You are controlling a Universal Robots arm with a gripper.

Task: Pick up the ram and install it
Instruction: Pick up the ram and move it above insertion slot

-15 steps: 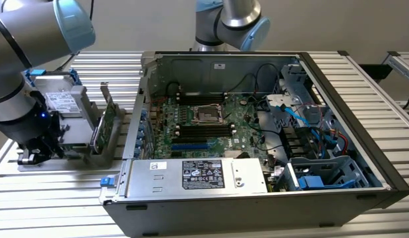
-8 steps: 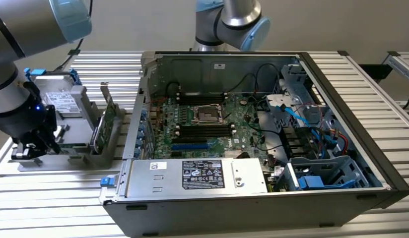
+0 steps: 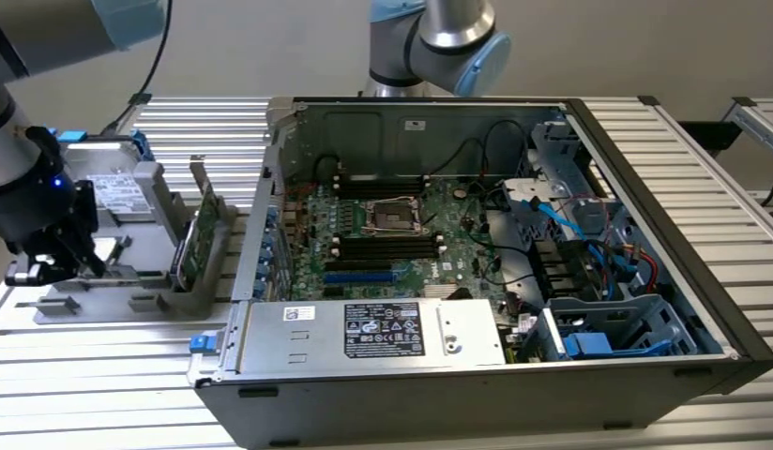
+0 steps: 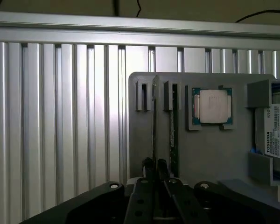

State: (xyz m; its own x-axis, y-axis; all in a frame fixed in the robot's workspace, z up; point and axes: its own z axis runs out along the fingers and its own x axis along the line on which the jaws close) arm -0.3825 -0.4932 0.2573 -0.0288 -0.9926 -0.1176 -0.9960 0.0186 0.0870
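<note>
End effector: low over the grey fixture tray, holding a thin board on edge, lifted out of its slotted holder. We take this board for the ram; it runs edge-on between the fingers. Clamped or released: clamped.

Just beside the ram, parallel in the next holder, stands a second green stick with a small white label. Further along the tray lie a processor and a hard drive. The tray rests on the slatted worktop, to the exterior view's left of the open computer case. Its motherboard is exposed, well apart from the ram.

Judgement on the pick: we want the grip square on the two broad faces, centred across the thin edge and clear of the neighbouring stick. Any skew would probably have bound the board in its holder, so the pull had to run straight along the slots.
</note>
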